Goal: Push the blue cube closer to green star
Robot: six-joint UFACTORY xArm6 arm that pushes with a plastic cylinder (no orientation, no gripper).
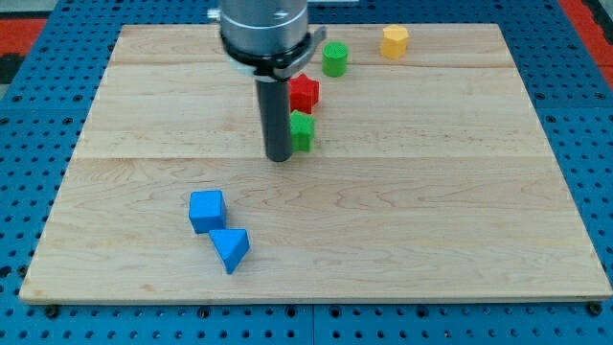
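Your blue cube (207, 211) sits on the pale wooden table (460, 220) in the lower left part of the view. It is a small solid block of bright, even blue; you see its top face lit a little lighter and its front face a shade darker, and it stands slightly turned, so its edges do not run square with the planks. Touching its lower right corner, or so close that you cannot see a gap, lies a blue triangular wedge block (231, 249) of the same colour, its point aimed toward the view's bottom.

The green star-shaped block (302, 131) lies well apart from the cube, up and to the view's right, near the middle of the table. Its outline is partly hidden, so you can only partly make out the star's lobes. Just above it, almost touching, is a red star-like block (304, 92), and above that a green cylinder block (334, 59). A yellow hexagon-like block (395, 41) rests near the view's top right.

There is no end effector that opens or closes here: the arm ends in a dark rod, and my tip (280, 158) rests on the table just beside the green star, on its left, far from the blue cube.
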